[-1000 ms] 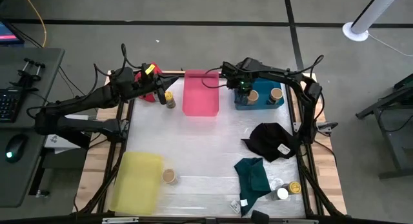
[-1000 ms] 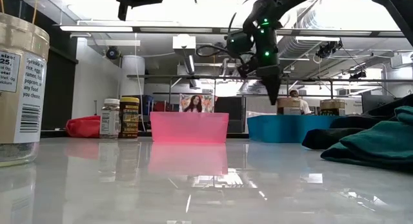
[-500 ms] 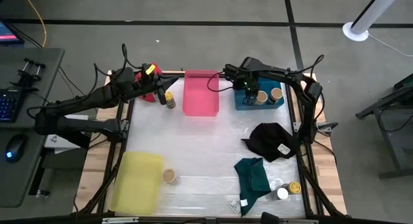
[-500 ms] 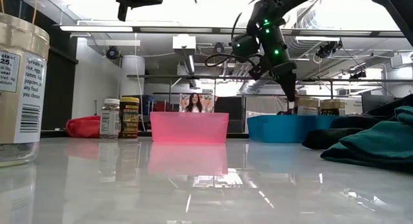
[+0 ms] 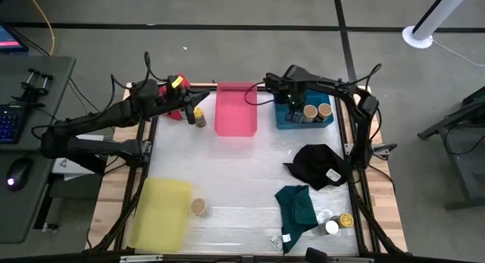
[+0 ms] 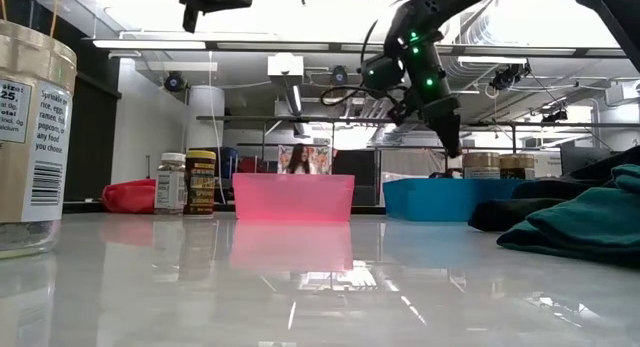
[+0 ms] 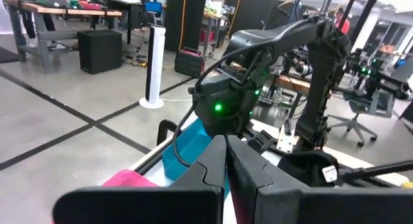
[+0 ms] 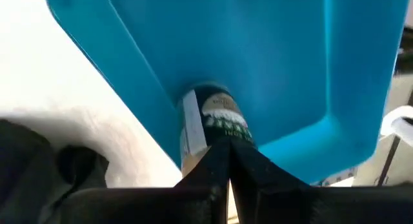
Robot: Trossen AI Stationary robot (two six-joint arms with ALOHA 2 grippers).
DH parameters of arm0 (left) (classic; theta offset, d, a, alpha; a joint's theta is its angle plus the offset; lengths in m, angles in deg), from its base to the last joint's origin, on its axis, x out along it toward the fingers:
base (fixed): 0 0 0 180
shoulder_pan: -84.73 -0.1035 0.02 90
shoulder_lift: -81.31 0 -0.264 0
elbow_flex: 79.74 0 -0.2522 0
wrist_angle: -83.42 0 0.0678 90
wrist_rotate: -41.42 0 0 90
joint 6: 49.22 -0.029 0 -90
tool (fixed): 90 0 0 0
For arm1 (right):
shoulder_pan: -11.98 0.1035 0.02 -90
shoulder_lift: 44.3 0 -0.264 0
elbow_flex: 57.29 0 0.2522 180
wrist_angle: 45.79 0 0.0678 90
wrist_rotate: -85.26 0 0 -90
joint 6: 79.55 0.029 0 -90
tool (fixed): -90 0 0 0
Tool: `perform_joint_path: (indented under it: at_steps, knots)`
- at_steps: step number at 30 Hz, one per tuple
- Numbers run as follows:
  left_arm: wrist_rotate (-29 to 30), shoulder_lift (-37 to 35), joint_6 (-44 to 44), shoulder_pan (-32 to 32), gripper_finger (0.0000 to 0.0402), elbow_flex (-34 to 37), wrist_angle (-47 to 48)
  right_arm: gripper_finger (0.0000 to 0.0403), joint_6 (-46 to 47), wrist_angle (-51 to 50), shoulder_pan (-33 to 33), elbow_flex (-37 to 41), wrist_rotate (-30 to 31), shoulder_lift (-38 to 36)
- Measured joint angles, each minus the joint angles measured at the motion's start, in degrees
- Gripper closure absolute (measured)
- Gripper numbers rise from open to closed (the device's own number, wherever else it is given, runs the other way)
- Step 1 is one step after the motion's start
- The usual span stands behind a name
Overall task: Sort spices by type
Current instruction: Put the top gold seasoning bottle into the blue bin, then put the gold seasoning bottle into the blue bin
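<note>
Since a second ago my right gripper (image 5: pixel 295 109) has shifted slightly further over the blue tray (image 5: pixel 286 124) at the bench's far right, its fingers (image 8: pixel 222 161) pressed together with nothing between them, tips just above a jar (image 8: pixel 208 121) standing by the tray's wall. From above, two tan-lidded jars (image 5: pixel 317 111) stand upright in that glossy plastic tray. Next to it, the pink tray (image 5: pixel 236 109) shows only its smooth rectangular floor. My left gripper (image 5: pixel 189 111) waits at the far left corner, fingers (image 7: pixel 222 169) likewise closed and empty, beside a yellow-lidded jar (image 5: pixel 199 117) and a red cloth (image 5: pixel 175 85). On the near left, a third tan-lidded jar (image 5: pixel 198 207) sits just beside the yellow tray (image 5: pixel 159 214). Near right, a white-lidded jar (image 5: pixel 331 227) and another yellow-lidded one (image 5: pixel 346 219) stand close to a rumpled teal cloth (image 5: pixel 297 207), with a black cloth (image 5: pixel 319 164) bunched beyond it on the pale, reflective bench (image 5: pixel 235 172).
</note>
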Motion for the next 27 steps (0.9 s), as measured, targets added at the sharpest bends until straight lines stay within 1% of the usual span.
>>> perform_joint_path:
  at_steps: [4, 7, 10, 13, 16, 20, 22, 25, 27]
  knots:
    - [0.03, -0.26, -2.38, 0.00, 0.0401, -0.13, 2.48, 0.0403, -1.40, 2.67, 0.68, -0.02, -0.98, -0.86]
    - [-0.05, -1.36, -3.88, -0.69, 0.0401, -0.92, 3.66, 0.0403, -2.22, 6.78, 0.75, -0.94, -1.77, -2.46]
    - [0.00, -3.58, -3.75, -1.63, 0.0401, -1.09, 3.96, 0.0403, -1.73, 10.60, 0.63, -2.71, -4.50, -4.46]
    - [-0.04, -5.77, -2.36, -1.84, 0.0401, -1.05, 6.21, 0.0403, -0.76, 15.20, 0.31, -4.06, -7.63, -7.00]
    - [-2.60, -7.71, 1.95, -0.94, 0.0401, 2.10, 3.63, 0.0403, 0.44, 20.15, 0.27, -4.51, -11.99, -10.42]
    - [-3.65, -9.07, 9.65, 3.51, 0.0401, 10.31, -7.95, 0.0403, 2.58, 27.95, 0.83, -4.52, -18.29, -14.19]
    - [-1.53, -8.96, 12.92, 6.88, 0.0401, 14.07, -12.62, 0.0403, 4.19, 31.32, 1.65, -4.52, -22.58, -15.82]
    - [2.04, -7.87, 16.40, 13.22, 0.0401, 15.98, -14.28, 0.0403, 8.00, 34.09, 4.43, -4.55, -28.83, -18.58]
    - [2.95, -7.15, 15.82, 17.72, 0.0401, 15.41, -12.31, 0.0403, 10.28, 34.14, 7.87, -4.55, -30.21, -20.20]
